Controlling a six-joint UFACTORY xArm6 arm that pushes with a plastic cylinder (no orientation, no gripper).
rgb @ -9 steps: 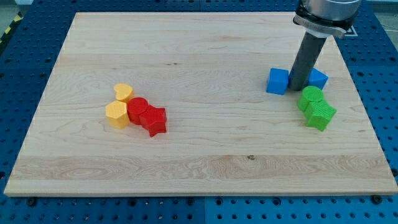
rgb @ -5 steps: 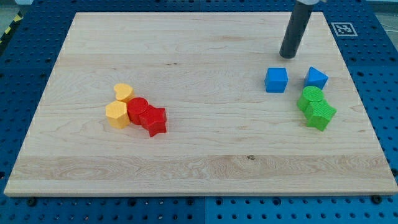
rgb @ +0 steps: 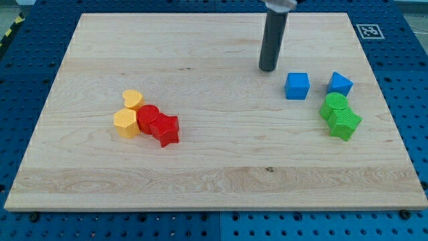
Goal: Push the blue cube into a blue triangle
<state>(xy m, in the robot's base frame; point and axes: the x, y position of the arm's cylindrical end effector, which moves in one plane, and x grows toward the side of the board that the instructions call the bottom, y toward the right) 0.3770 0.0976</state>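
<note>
1. The arm ends in a straight dark rod with no end effector, so there is no grasping state to report: nothing opens, clenches or holds.
2. My tip (rgb: 268,69) stands on the wooden bench (rgb: 214,181), up and to the view's left of the blue cube (rgb: 297,86), near it but apart from it.
3. The blue cube sits in the view's upper right part of the bench, upright, touching no other block.
4. The blue triangle (rgb: 340,84) lies to the view's right of the blue cube, at about the same height in the view, with a clear strip of wood between the two.
5. Just below the blue triangle is a green cylinder-like block (rgb: 335,106), and against its lower right a second green block (rgb: 346,124) with a ribbed edge; whether the upper green block touches the triangle cannot be told.
6. Well apart, on the view's left, four blocks cluster together: a yellow heart (rgb: 134,100) at the top, a yellow hexagon (rgb: 126,124) below it, a red cylinder (rgb: 148,118) beside the hexagon, and a red star (rgb: 165,130) at the lower right of the group.
</note>
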